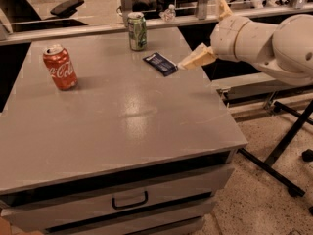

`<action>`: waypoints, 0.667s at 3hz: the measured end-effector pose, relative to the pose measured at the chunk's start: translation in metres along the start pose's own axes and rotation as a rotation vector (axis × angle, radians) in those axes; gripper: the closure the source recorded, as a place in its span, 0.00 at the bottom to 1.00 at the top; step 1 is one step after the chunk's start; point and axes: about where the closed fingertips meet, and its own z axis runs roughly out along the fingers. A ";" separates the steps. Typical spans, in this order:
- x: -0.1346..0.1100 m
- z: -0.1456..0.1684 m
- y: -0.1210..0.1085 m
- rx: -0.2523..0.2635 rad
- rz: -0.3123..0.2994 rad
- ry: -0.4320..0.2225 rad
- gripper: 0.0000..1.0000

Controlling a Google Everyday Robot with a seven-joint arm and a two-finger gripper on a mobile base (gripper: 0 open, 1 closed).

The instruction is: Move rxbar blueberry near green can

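Observation:
The rxbar blueberry (160, 63) lies flat on the grey table (122, 126), a dark navy wrapper with white patches. It rests a short way right of and in front of the green can (137, 31), which stands upright near the table's far edge. My gripper (199, 31) is open and empty at the table's right edge, just right of the bar. Its lower cream finger (195, 58) points at the bar without touching it, and the other finger (222, 5) points up.
A red Coca-Cola can (60, 67) stands upright on the table's left side. The table has drawers with a handle (129, 199) at the front. A black stand's legs (283, 155) are on the floor at right. A rail and a small bottle (169, 12) lie behind the table.

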 end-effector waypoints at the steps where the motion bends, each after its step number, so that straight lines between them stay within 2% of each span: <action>1: -0.009 -0.081 -0.021 0.140 -0.026 0.177 0.00; 2: -0.027 -0.081 -0.020 0.135 -0.044 0.161 0.00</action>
